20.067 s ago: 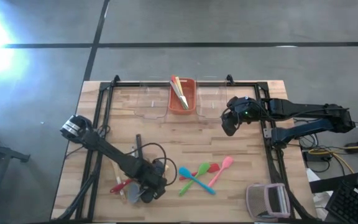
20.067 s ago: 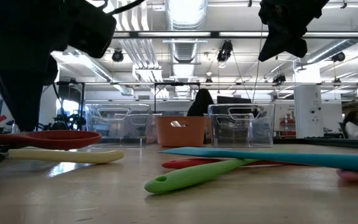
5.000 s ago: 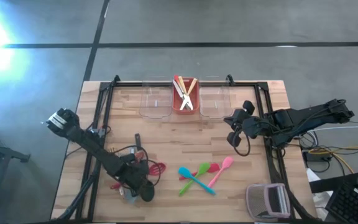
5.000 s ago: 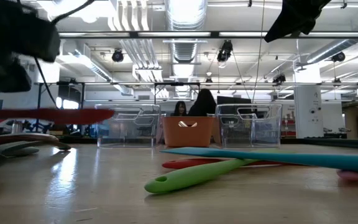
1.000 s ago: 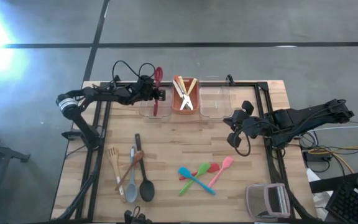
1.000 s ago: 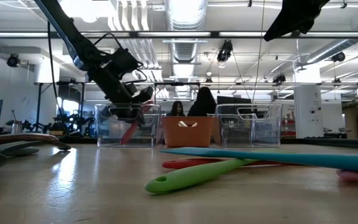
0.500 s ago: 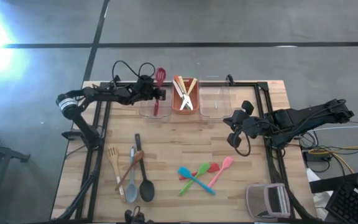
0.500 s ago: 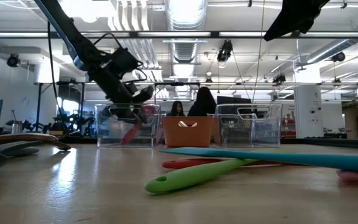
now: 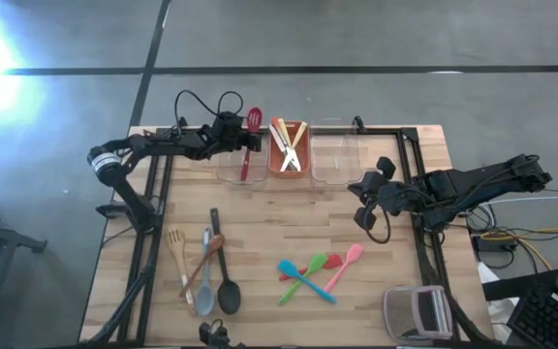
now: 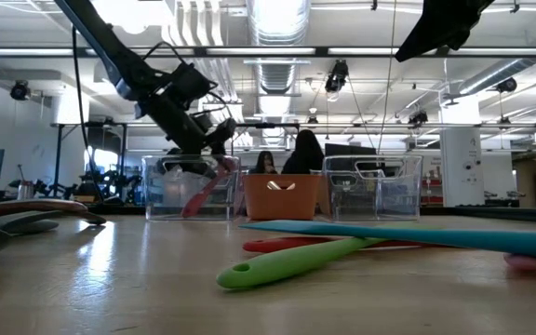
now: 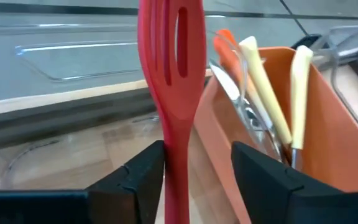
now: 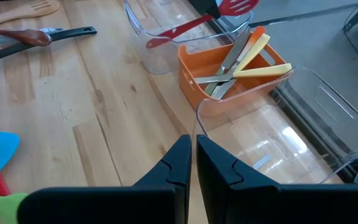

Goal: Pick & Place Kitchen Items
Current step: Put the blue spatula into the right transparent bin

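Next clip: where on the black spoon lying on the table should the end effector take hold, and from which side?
Grip the black spoon mid-handle, from straight above. It lies flat; the wooden spoon crosses its upper handle, and the bowl is too wide.

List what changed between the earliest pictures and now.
The left tool carried the red slotted spatula from the near-left utensil pile to the left clear bin and has opened around it. The orange bin gained utensils. The right tool, shut, barely shifted. The small coloured spoons stayed put.
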